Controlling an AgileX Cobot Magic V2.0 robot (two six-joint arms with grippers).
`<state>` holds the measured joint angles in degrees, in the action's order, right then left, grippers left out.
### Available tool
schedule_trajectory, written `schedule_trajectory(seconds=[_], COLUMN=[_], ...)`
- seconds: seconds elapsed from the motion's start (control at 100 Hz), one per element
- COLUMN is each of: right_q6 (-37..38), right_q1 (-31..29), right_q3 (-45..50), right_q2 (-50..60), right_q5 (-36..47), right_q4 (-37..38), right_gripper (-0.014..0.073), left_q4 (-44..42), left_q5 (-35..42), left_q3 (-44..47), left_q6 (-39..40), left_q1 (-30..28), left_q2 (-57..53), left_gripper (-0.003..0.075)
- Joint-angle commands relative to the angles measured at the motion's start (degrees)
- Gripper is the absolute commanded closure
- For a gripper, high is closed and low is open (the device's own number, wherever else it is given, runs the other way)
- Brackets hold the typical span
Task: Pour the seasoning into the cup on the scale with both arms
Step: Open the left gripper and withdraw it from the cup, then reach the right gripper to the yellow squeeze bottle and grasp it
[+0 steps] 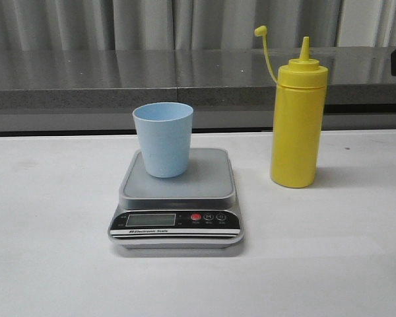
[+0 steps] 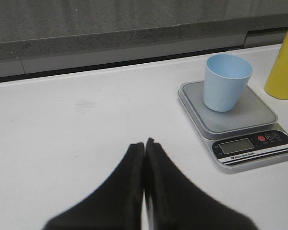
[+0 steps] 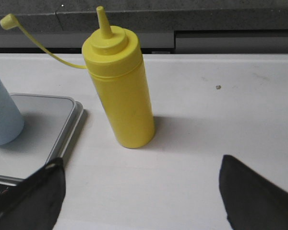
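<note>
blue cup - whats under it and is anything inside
The cup stands upright on the scale, on the back-left part of its grey platform. The left wrist view shows only part of the inner wall, bare and blue; the bottom is hidden by the rim, so contents cannot be ruled out.

The scale (image 1: 177, 198) bears a white strip along its black front panel with small print that seems to read "Electronic Scale"; the marks on its round buttons are too small to read, and its LCD display (image 1: 151, 220) shows no digits
</note>
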<state>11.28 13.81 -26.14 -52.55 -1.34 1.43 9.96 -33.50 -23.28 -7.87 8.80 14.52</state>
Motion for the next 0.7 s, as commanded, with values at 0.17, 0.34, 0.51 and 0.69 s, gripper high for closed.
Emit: schedule_trajectory(seconds=[0.17,0.34,0.51,0.69], right_q6=[-0.8,-3.2,-8.5,-10.5], right_q1=[-0.1,-0.1,1.0,3.2], right_q3=[1.4,1.4,1.4,1.4], right_q2=[-6.0,-10.6,-15.0,-20.5], right_q5=[15.6,22.2,29.1,36.1], right_q4=[0.8,0.7,0.7,-0.8], right_gripper=[-0.0069,-0.0069,-0.0069,-0.0069], left_q4=[0.6,0.6,0.6,0.6], left_q5=[4.1,4.1,4.1,4.1], left_q3=[-1.4,-1.4,-1.4,-1.4], left_q6=[0.6,0.6,0.6,0.6], left_q1=[0.0,0.0,0.0,0.0], left_q2=[0.5,0.5,0.5,0.5], left_gripper=[0.0741,0.0741,0.0741,0.0741])
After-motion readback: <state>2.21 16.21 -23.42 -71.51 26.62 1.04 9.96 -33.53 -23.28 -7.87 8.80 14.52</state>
